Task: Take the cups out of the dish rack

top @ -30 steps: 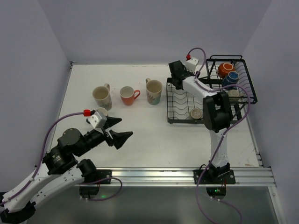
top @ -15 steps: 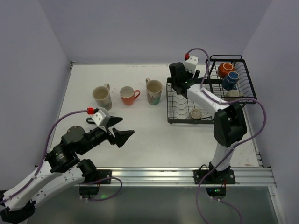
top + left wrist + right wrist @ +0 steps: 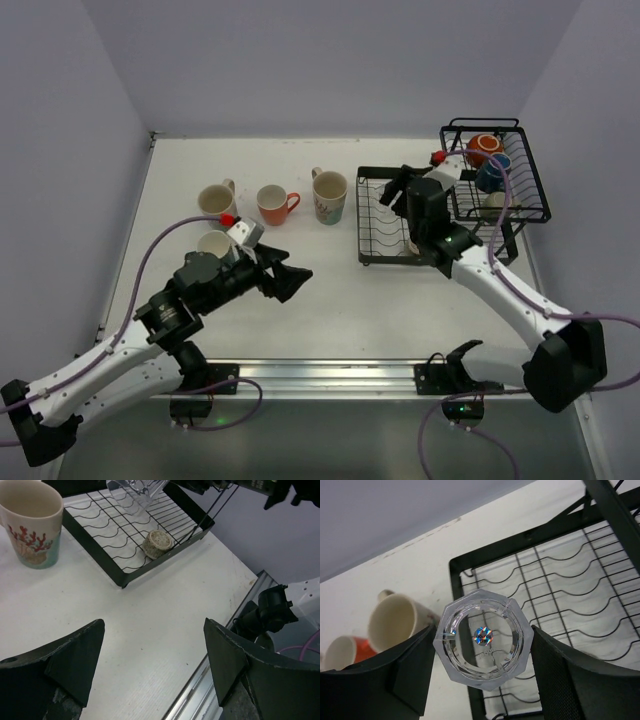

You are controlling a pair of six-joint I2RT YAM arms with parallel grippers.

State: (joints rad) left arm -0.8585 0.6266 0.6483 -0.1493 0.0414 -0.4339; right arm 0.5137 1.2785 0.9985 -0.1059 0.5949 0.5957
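Note:
My right gripper [image 3: 397, 192] is shut on the clear glass [image 3: 484, 640], holding it above the left part of the black dish rack's flat tray [image 3: 361, 225]. The glass also shows in the left wrist view [image 3: 135, 490]. A small beige cup [image 3: 158, 543] lies on the tray [image 3: 95, 551]. The raised basket [image 3: 545, 195] holds an orange cup [image 3: 483, 148], a blue cup [image 3: 493, 170] and a beige cup [image 3: 497, 200]. My left gripper [image 3: 285, 283] is open and empty over the table, left of the rack.
On the table stand a cream cup [image 3: 218, 200], an orange-red cup [image 3: 272, 203] and a patterned cream cup [image 3: 330, 195]. Another cream cup [image 3: 213, 243] sits partly behind my left arm. The table's metal front rail [image 3: 330, 375] runs along the near edge.
My right arm has swung down and to the right, and its gripper has come nearer with the glass. My left gripper has moved right, toward the rack.

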